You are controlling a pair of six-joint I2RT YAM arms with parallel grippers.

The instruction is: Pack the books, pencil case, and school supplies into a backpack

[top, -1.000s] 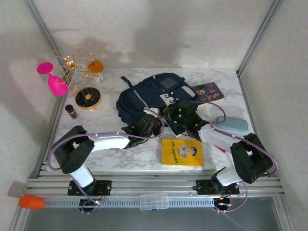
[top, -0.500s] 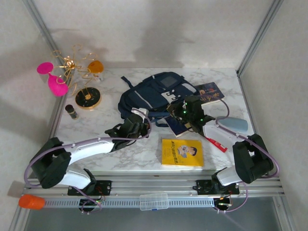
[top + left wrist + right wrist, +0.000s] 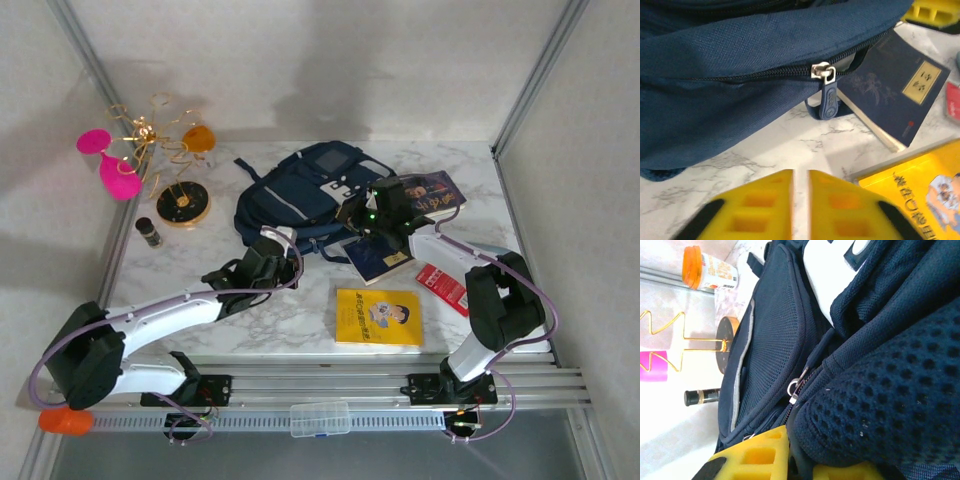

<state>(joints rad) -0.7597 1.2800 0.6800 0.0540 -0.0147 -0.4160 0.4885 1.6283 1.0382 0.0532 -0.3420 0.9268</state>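
Bright, even light, soft shadows on the back wall (image 3: 330, 70) (left end effector (image 3: 800, 200) blurred close-up).

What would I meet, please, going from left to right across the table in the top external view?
pink goblet → black stand base → backpack → yellow book → red packet

Soft, even light falls on a white marble-veined worktop (image 3: 190, 250). Plain pale walls (image 3: 330, 60) close it in on three sides, with aluminium posts (image 3: 541, 70) running up the back corners. Grey shadows smudge the back wall. Slotted aluminium rails (image 3: 320, 383) line the near edge.
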